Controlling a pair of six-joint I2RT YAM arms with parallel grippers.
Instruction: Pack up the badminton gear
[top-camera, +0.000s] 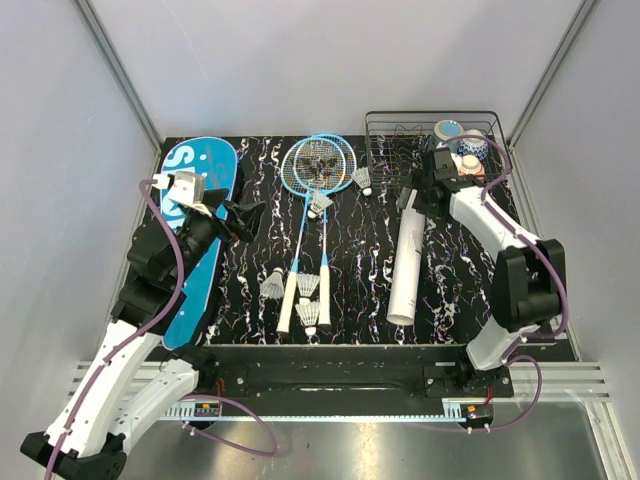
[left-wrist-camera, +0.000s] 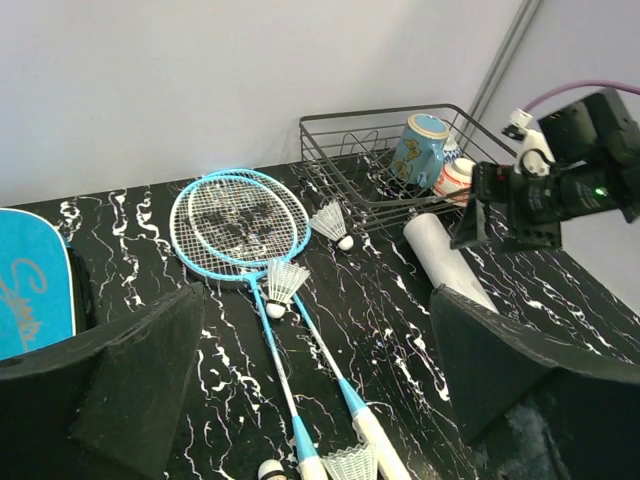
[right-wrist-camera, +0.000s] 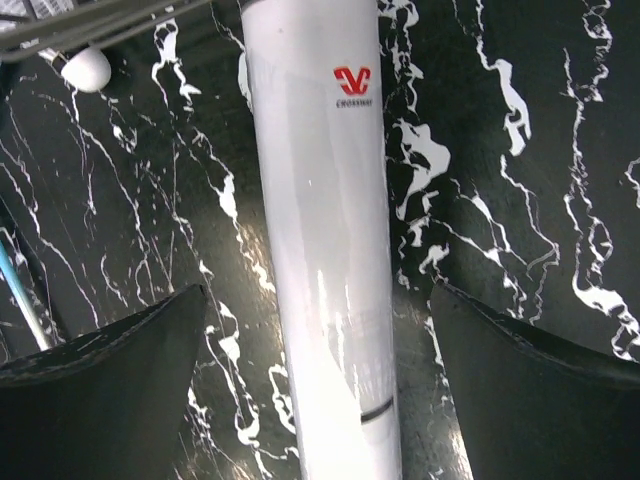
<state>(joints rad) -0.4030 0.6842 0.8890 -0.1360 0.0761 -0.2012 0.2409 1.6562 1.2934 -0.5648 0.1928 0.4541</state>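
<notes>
White tube (top-camera: 407, 268) is laid on the table (top-camera: 450, 300) right of the rackets (top-camera: 315, 200) — long axis near-to-far, far end by the wire rack (top-camera: 390, 130). Right gripper (right-wrist-camera: 318, 290) is spread wide astride it, left gripper (left-wrist-camera: 315, 292) likewise spread.

Blue rackets (top-camera: 318, 170), white tube (top-camera: 407, 270), teal bag (top-camera: 203, 285)
</notes>
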